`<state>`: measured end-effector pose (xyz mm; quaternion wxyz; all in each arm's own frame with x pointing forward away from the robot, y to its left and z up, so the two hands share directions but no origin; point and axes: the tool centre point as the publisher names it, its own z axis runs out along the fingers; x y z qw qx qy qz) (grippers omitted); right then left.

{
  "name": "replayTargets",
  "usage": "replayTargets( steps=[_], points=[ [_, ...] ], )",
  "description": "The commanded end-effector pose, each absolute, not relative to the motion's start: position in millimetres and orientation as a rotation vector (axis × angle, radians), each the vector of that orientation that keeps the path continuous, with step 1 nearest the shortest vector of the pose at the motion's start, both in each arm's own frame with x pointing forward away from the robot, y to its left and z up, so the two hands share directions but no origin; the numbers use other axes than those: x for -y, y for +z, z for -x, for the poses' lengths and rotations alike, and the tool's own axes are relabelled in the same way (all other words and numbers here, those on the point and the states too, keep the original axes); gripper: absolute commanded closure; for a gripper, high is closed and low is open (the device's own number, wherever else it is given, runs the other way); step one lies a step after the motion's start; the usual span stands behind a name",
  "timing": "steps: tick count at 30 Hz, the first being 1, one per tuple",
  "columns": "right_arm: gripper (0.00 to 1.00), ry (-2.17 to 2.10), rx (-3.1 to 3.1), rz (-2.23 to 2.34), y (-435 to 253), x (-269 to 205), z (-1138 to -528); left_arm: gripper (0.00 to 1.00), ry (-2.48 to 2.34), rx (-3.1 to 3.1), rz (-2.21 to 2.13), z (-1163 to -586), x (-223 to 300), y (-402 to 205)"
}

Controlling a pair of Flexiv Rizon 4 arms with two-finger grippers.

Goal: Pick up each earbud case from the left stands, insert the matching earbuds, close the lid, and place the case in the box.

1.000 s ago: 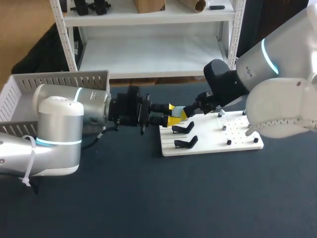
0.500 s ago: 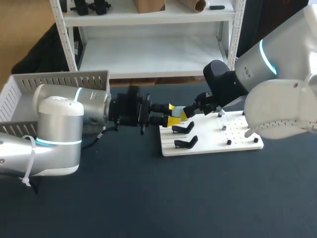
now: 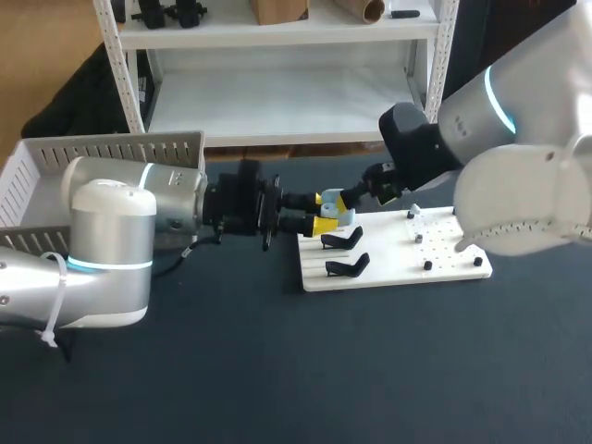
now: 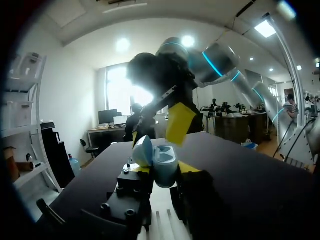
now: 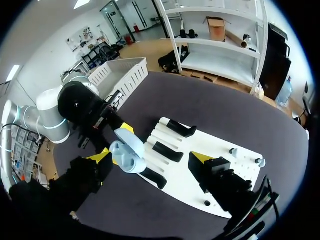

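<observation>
The light blue earbud case [image 3: 340,212] is clamped between the left fingers [image 3: 323,225], with its lid [image 4: 144,150] raised. The right fingers [image 5: 199,158] are spread wide apart, and the case is seen between them, close to one tip. Under both pairs of fingers lies the edge of the white board [image 3: 398,257], beside two black stands [image 3: 344,240]. Bare counter [image 3: 277,370] is left below that edge. The box [image 3: 102,153] is set well to the left of the left fingers.

Robotics lab: left arm [image 3: 139,217], right arm [image 3: 504,139] over dark table [image 3: 277,370], white stand board [image 3: 449,266]
</observation>
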<state>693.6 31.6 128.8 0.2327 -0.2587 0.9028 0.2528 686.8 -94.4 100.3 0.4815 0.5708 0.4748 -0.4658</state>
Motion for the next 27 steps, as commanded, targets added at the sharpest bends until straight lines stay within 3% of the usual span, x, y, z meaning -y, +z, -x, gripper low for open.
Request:
replayTargets(
  steps=[1, 13, 27],
  points=[
    [0.00, 0.671, -2.463, 0.704, 141, -26, -689, 1.00, -1.136, -1.155, -1.390, -687, 94, 100],
    [0.00, 0.321, -2.440, 0.640, 174, 48, -700, 1.00, -1.136, -1.155, -1.390, -687, 94, 100],
    [0.00, -0.022, -2.637, 0.567, 130, 122, -711, 1.00, -1.136, -1.155, -1.390, -687, 94, 100]
  ],
)
